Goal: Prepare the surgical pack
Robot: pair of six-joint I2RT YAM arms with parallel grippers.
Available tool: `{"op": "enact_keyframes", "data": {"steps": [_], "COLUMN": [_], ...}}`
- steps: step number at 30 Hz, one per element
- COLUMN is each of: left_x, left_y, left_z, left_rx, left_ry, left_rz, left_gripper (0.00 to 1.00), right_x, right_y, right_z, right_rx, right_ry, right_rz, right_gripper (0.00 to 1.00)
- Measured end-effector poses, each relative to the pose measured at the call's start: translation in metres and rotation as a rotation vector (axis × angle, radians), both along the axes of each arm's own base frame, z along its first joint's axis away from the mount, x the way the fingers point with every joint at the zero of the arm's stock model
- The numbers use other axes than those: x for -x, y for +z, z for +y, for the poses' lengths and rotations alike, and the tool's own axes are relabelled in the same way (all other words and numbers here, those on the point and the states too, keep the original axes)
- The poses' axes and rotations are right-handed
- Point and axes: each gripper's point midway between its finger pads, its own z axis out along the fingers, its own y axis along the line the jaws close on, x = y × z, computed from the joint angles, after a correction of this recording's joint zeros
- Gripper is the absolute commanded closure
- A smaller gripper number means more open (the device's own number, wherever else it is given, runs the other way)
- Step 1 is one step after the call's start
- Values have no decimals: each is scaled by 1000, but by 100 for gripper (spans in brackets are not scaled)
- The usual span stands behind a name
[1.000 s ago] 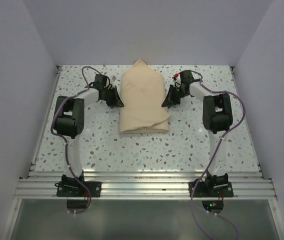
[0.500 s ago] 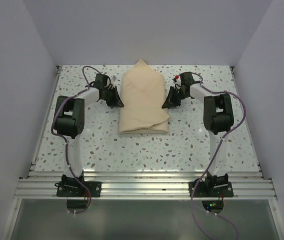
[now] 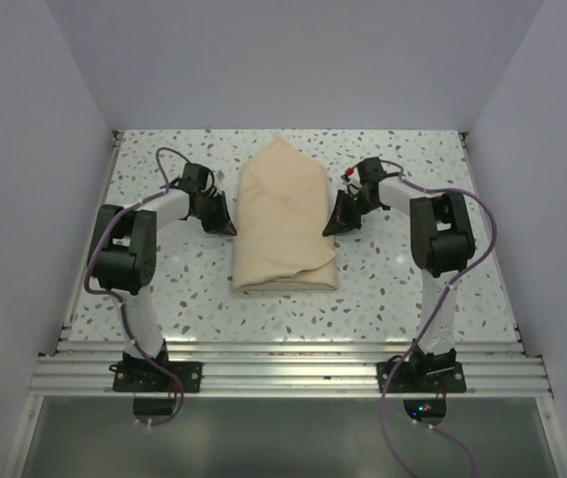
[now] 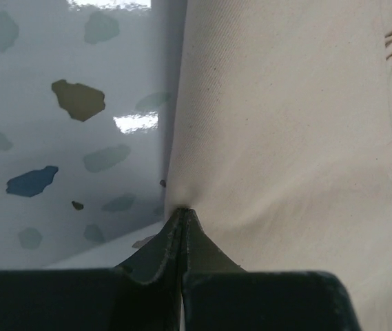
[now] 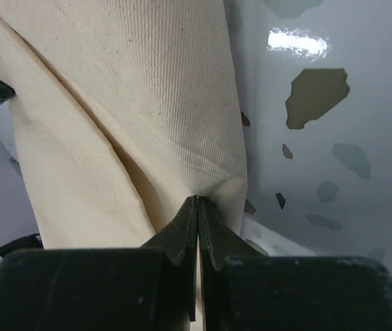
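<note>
Where the surgical pack sits: the surgical pack (image 3: 285,224), a folded tan-beige cloth bundle, lies directly between the two grippers and touches both. Its pointed end faces away from the arm bases and its squarer end faces towards them.
Left gripper: the left gripper (image 3: 229,227) meets the pack's left edge roughly halfway along. Its jaws are pressed together with no gap, and they nip the very edge of the cloth.
Left wrist view: the dark jaws come to a single point low in the middle. The cloth puckers slightly just where that point meets it. Plain woven fabric fills everything ahead and to the right of the tips, and glossy speckled tabletop shows to their left.
Right gripper: the right gripper (image 3: 331,227) meets the pack's right edge, about opposite the left one. Its jaws are also fully together, pinching a small gather of cloth.
Right wrist view: a layered fold runs from the jaw tips up and to the left. The cloth bunches at the tips, and tabletop shows to their right.
Table: the white table (image 3: 393,289), flecked with dark chips, carries the pack flat on it.
Surroundings: pale walls (image 3: 293,60) stand on three sides. A metal rail (image 3: 283,370) holds both arm bases, on the side nearest the camera.
</note>
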Motion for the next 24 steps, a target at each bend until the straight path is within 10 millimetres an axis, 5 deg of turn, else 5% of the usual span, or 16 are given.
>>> {"op": "enact_keyframes", "data": {"steps": [2, 4, 7, 8, 14, 17, 20, 24], "left_x": [4, 6, 0, -7, -81, -125, -153, -169], "left_y": [1, 3, 16, 25, 103, 130, 126, 86], "left_z": [6, 15, 25, 26, 24, 24, 26, 29], "left_rx": [-35, -83, -138, -145, -138, -133, -136, -154], "left_ry": [6, 15, 18, 22, 60, 102, 139, 161], "left_rz": [8, 16, 4, -20, -264, -383, -441, -404], "left_gripper": [100, 87, 57, 47, 38, 36, 34, 34], "right_x": [2, -1, -19, -29, -111, -153, -177, -183], "right_y": [2, 5, 20, 28, 101, 122, 106, 55], "right_z": [-1, -4, -10, -11, -7, 1, 5, 5], "right_rx": [7, 35, 81, 91, 85, 56, 45, 55], "right_ry": [4, 3, -10, -17, -76, -93, -106, -123], "right_rz": [8, 6, -41, -71, -346, -460, -490, -413], "right_gripper": [100, 100, 82, 63, 35, 20, 20, 19]}}
